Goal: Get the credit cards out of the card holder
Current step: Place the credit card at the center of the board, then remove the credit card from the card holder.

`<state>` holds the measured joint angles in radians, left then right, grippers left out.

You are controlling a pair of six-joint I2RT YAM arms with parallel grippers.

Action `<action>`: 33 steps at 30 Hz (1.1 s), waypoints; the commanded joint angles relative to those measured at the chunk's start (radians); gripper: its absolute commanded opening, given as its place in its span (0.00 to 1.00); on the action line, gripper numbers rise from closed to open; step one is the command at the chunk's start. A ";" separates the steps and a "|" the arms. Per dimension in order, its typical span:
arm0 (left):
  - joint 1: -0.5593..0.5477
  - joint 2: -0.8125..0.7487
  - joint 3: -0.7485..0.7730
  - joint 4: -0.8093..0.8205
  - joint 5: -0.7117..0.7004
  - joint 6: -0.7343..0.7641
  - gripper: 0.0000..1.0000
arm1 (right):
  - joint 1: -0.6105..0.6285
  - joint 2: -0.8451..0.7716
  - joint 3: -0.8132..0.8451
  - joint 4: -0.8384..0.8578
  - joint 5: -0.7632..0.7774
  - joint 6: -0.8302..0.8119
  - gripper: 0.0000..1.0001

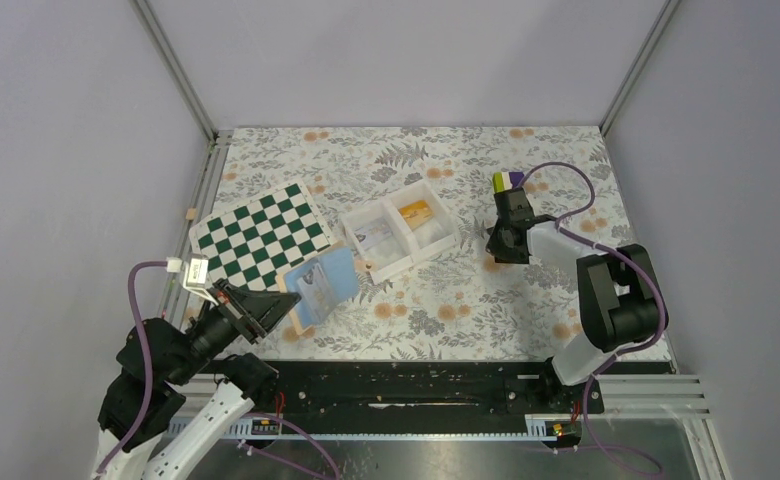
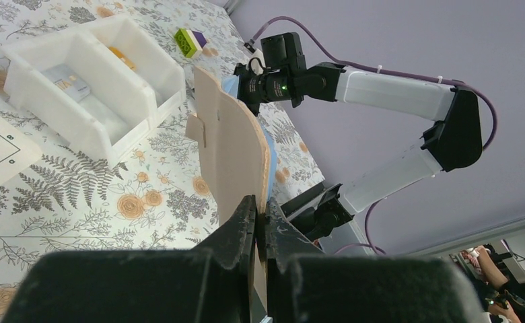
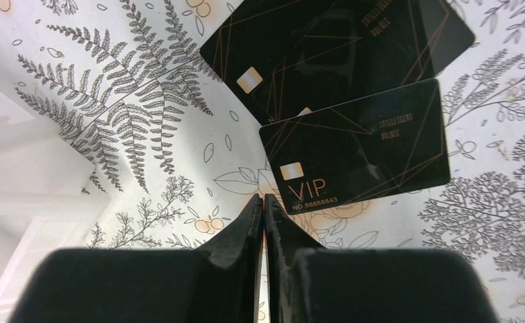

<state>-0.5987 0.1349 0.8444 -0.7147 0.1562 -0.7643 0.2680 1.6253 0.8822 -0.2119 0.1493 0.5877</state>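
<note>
The top camera sits high above and behind the arm bases and looks down on the whole table (image 1: 466, 160), with the white tray (image 1: 411, 258) near the middle. The left wrist camera is high, to the near left of the tray (image 2: 58, 111), and looks across it toward the right arm (image 2: 381, 91). Both views share these two. The right wrist camera, to the right of the tray, looks down from very close to the table.

A robotics lab cell is showing here: grey walls (image 1: 66, 150) and aluminium posts (image 1: 173, 65) are enclosing a floral counter (image 1: 486, 310). A cabled left arm (image 1: 156, 370) and right arm (image 1: 606, 300) are standing at a black rail (image 1: 416, 385).
</note>
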 commanded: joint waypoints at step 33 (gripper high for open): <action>0.004 0.076 -0.171 0.380 0.299 -0.063 0.00 | 0.553 -0.803 -0.073 0.484 -0.827 0.188 0.54</action>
<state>-0.5991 0.2001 0.6601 -0.4740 0.4046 -0.8108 0.7616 0.7719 0.8024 0.1654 -0.6437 0.7399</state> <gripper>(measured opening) 0.036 0.550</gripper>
